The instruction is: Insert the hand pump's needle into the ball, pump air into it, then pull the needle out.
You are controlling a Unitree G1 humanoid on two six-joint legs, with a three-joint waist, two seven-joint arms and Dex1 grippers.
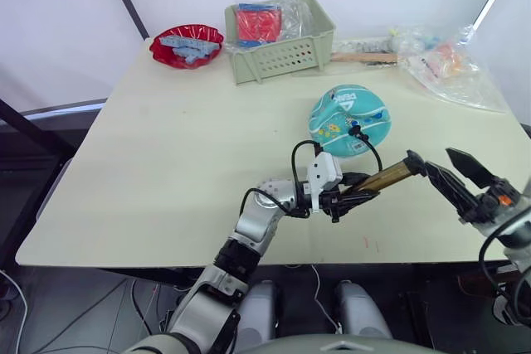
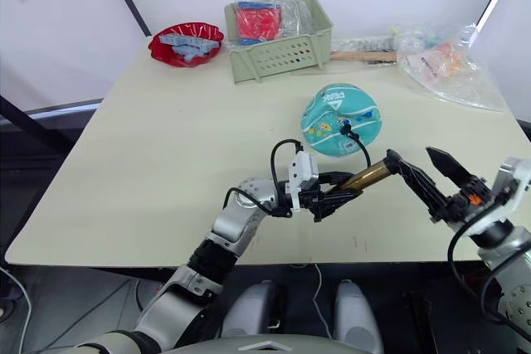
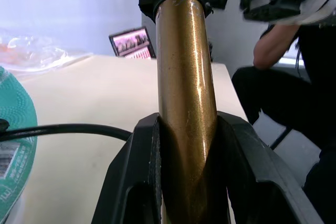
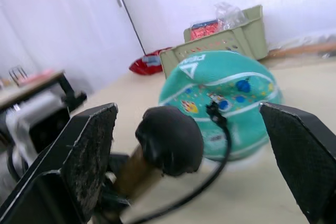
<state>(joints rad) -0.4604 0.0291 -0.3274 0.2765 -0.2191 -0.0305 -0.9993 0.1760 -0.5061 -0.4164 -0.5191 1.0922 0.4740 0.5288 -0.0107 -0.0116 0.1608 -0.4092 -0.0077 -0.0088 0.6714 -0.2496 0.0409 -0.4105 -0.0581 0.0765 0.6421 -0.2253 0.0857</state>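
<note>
Near the front edge of the worktop [image 1: 166,172], the left hand [image 1: 353,192] is clamped around the gold barrel of the pump [image 1: 383,178], holding it tilted above the surface with its black end cap pointing toward the right hand [image 1: 452,170]. The right hand's fingers are spread wide, one on each side of that cap without closing on it. The pump's black hose [image 1: 371,145] arcs up to the ball [image 1: 352,119], which rests on the worktop just beyond the pump; the needle [image 1: 355,131] fitting sits against the ball's surface. A green basket [image 1: 282,55] and a red dish [image 1: 187,46] stand at the far edge.
</note>
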